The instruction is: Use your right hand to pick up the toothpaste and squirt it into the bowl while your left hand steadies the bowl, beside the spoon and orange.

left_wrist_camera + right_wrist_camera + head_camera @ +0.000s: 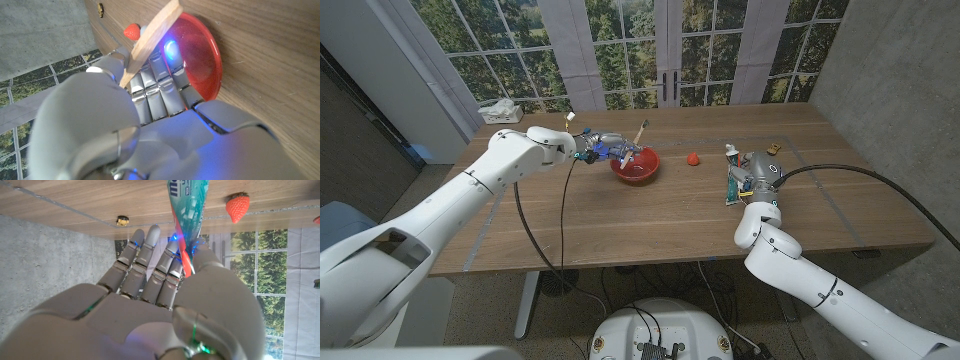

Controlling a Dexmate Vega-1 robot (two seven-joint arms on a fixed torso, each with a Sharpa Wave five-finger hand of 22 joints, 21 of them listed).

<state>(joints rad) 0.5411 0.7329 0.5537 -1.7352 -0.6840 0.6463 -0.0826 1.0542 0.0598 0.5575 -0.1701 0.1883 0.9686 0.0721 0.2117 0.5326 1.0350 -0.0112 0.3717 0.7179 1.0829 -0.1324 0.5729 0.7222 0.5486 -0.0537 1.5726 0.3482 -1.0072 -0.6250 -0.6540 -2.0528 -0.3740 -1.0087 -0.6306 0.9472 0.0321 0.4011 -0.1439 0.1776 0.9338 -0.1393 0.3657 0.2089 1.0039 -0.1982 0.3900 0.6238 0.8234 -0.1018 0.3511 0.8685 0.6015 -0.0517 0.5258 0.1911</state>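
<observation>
Gripping wooden utensil over glossy round red bowl (635, 166): left hand (603, 148) | right hand (757, 172) pinching crinkled toothpaste tube (734, 177)

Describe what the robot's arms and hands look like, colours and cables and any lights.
Both arms have smooth, rounded white shells; black cables run along them. The left hand and right hand are silver-grey metal with segmented fingers. The wrist views show blue lights glowing among the fingers and a small green light near the right hand's thumb.

Right hand (165, 300) pinching toothpaste tube (187, 210), strawberry (237, 207) on wooden table (75, 200)
</observation>
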